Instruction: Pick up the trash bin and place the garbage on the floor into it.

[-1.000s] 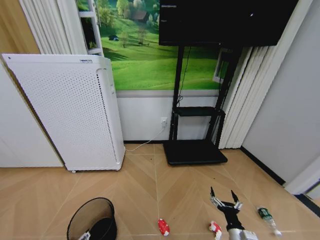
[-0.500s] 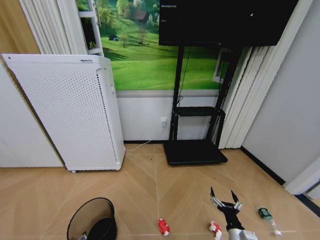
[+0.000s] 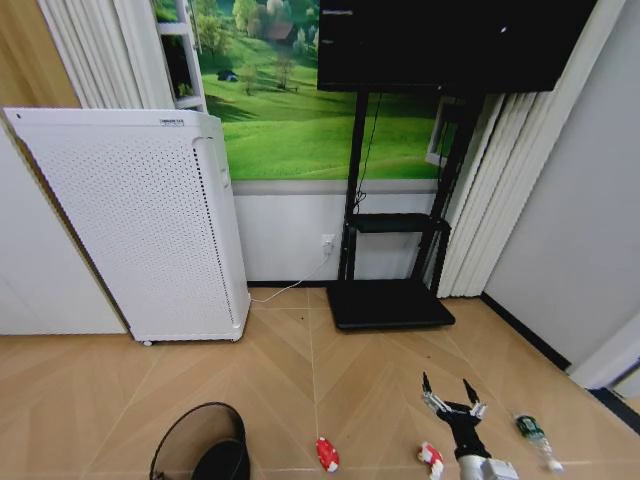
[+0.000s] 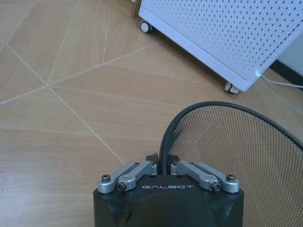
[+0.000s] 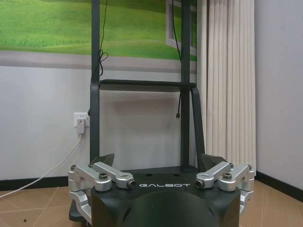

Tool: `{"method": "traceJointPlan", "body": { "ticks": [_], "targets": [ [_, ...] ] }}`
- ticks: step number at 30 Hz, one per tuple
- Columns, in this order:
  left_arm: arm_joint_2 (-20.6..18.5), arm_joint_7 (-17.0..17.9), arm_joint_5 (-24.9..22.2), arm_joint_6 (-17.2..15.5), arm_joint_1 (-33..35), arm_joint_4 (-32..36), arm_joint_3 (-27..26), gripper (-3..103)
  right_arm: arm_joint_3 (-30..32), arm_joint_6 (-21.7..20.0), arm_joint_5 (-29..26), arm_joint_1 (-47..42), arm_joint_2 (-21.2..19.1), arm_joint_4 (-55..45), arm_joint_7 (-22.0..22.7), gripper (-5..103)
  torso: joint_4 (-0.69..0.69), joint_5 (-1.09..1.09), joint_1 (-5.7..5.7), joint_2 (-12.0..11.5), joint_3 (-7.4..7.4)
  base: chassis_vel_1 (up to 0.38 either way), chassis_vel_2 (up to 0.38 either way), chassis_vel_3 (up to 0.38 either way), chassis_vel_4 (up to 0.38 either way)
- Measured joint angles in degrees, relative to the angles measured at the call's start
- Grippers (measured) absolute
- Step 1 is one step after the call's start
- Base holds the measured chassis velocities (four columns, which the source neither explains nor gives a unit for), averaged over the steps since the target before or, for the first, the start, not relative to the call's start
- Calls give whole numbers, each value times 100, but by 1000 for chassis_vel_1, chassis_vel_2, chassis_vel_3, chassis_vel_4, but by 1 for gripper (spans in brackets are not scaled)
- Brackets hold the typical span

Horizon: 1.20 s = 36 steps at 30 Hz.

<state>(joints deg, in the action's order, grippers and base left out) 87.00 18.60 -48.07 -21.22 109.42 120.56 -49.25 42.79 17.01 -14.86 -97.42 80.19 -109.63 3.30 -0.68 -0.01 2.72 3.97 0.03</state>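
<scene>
Counted on the floor: one bin (image 3: 204, 452), two wrappers (image 3: 326, 453) (image 3: 431, 458), one bottle (image 3: 533, 435), at six o'clock.

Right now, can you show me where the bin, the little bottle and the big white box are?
bin (image 3: 176, 450): head view, on its mesh wall.
little bottle (image 3: 531, 431): head view, on its green label.
big white box (image 3: 140, 220): head view, middle of its dotted front.

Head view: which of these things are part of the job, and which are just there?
Job: trash bin, clamped at its rim by the left gripper; two red-and-white wrappers; bottle; open right gripper.

Just there: white perforated appliance; TV stand.
</scene>
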Motion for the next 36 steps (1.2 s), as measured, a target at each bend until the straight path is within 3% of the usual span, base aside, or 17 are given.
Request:
{"method": "traceJointPlan", "body": {
  "ticks": [7,10,15,18,28,36],
  "targets": [
    [-2,-309,334,353,21,-7,-74,7,23,-82,-57,-81,74,-42,31,100,0,1,0,0,0,0,0,0,0],
    [5,-640,1110,860,-2,-101,-194,7,51,-105,-38,-134,83,-37,30,100,0,1,0,0,0,0,0,0,0],
    [1,-948,1435,1239,-17,-83,-367,7,35,-40,181,-181,119,8,9,100,0,1,0,0,0,0,0,0,0],
    [2,-1245,1983,1705,-99,-28,-645,7,-39,1,464,-266,213,17,-62,100,-1,1,0,1,0,0,0,0,0],
    [-40,-1307,2664,2124,-233,22,-972,7,-171,129,737,-338,297,19,-145,100,-1,1,0,1,0,6,7,-6,-6],
    [-43,-1298,2841,2353,-257,-47,-1023,7,-183,199,746,-342,294,79,-142,100,0,0,0,1,0,137,136,-121,-153]
  ]
}}
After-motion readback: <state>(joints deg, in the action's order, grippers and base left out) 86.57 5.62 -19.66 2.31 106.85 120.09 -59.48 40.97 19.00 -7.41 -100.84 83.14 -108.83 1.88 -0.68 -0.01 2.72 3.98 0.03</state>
